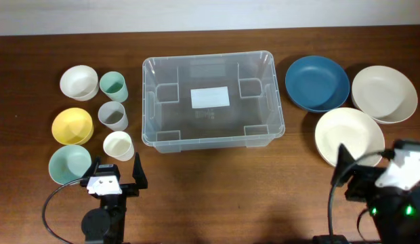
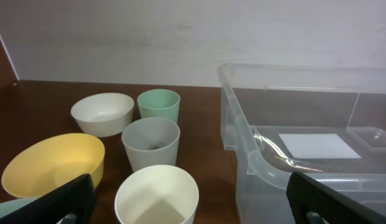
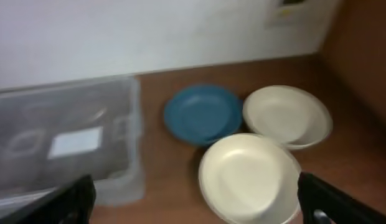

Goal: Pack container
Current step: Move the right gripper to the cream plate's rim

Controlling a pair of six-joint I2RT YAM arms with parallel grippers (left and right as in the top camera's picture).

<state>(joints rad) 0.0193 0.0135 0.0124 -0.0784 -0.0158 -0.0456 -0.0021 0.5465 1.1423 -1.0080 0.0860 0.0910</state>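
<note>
- The large clear rectangular plastic container (image 1: pixel 275 102) sits at the table's centre, with a white label on its base.
- The left gripper (image 1: pixel 116 169), at its 7 o'clock, has its fingers spread wide and holds nothing, near a cream plastic cup (image 1: pixel 118 145).
- The right gripper (image 1: pixel 366 161), at 4 o'clock, is equally wide and empty, over a cream round plate's (image 1: pixel 349 132) edge.

Counter (image 1: pixel 210 183) dark brown woodgrain. Container (image 1: pixel 210 125) clear, label (image 1: pixel 210 97) white. Container's 3 o'clock: blue plate (image 1: pixel 317 83), beige plate (image 1: pixel 384 93), cream plate (image 1: pixel 349 135). Container's 9 o'clock: white bowl (image 1: pixel 78 82), yellow bowl (image 1: pixel 72 125), mint bowl (image 1: pixel 69 163), green cup (image 1: pixel 113 85), grey cup (image 1: pixel 113 115), cream cup (image 1: pixel 118 145).
</note>
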